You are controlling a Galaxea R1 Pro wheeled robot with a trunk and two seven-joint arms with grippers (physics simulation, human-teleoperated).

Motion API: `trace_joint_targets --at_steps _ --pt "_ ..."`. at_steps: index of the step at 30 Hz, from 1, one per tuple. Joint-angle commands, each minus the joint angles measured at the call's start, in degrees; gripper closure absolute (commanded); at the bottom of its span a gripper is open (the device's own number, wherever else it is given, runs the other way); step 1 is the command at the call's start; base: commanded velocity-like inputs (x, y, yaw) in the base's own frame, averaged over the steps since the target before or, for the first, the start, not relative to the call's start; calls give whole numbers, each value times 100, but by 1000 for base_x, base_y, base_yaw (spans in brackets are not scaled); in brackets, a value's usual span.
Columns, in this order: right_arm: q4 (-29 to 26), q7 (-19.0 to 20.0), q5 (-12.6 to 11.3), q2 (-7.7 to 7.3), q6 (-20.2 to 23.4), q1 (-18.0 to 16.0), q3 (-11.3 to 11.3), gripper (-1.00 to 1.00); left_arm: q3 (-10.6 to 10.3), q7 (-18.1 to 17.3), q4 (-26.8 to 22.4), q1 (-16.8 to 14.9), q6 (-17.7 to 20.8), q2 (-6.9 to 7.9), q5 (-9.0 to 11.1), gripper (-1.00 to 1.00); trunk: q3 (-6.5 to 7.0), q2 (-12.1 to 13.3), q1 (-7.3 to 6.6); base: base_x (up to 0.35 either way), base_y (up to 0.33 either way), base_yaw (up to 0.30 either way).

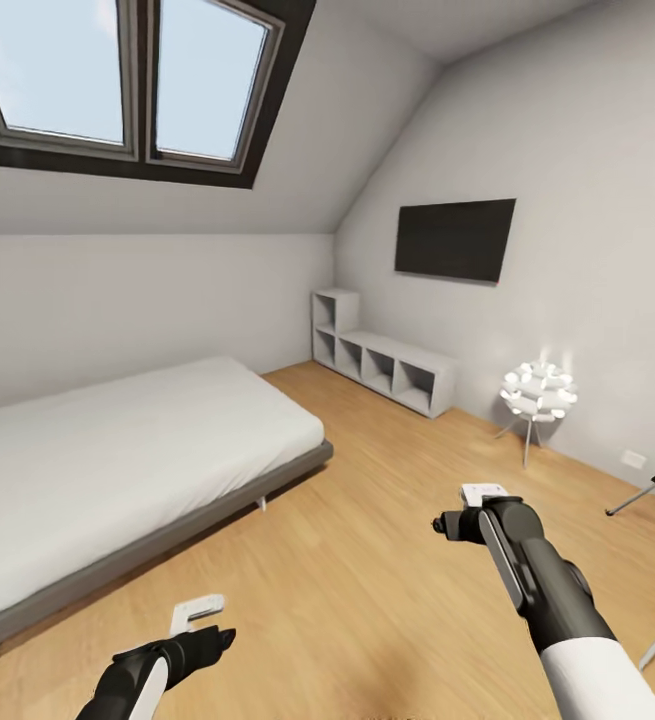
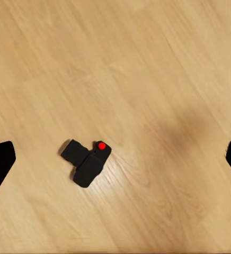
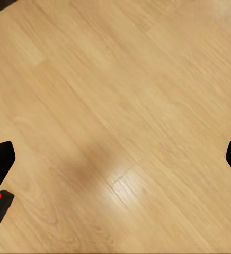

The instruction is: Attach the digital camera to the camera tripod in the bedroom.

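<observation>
The left gripper (image 2: 115, 159) hangs wide open over the wood floor (image 2: 147, 63), and the digital camera (image 2: 86, 161) lies flat there, between its fingertips but nearer one side, its long axis slanted across the boards. The right gripper (image 3: 115, 159) is also wide open; the camera sits only at the edge of its view, so I judge the left arm nearer. Tripod legs (image 1: 647, 490) show far right.

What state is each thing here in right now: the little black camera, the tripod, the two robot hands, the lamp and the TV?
digital camera: lying on the wood floor, not held, not mounted.
camera tripod: cut off by the picture's edge; two legs show, nothing mounted on those parts.
left gripper: open, empty, above the floor.
right gripper: open, empty, above the floor.
floor lamp: lit.
wall TV: screen dark.
</observation>
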Motion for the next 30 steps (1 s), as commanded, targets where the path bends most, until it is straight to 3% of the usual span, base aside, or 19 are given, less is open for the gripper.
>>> trace_joint_targets --at_steps 1,21,30 --pt "-43 3 -9 3 26 7 1 -100 8 -16 23 -1 24 2 21 -100 -6 -4 0 -27 69 -262" --pt "-269 3 -9 17 35 55 11 -100 9 -58 201 -1 -1 -5 20 -100 -6 -4 0 -40 233 -263" --pt "-280 3 -9 21 39 73 16 -100 29 -34 176 -5 83 -22 37 -100 -6 -4 0 -4 102 -264"
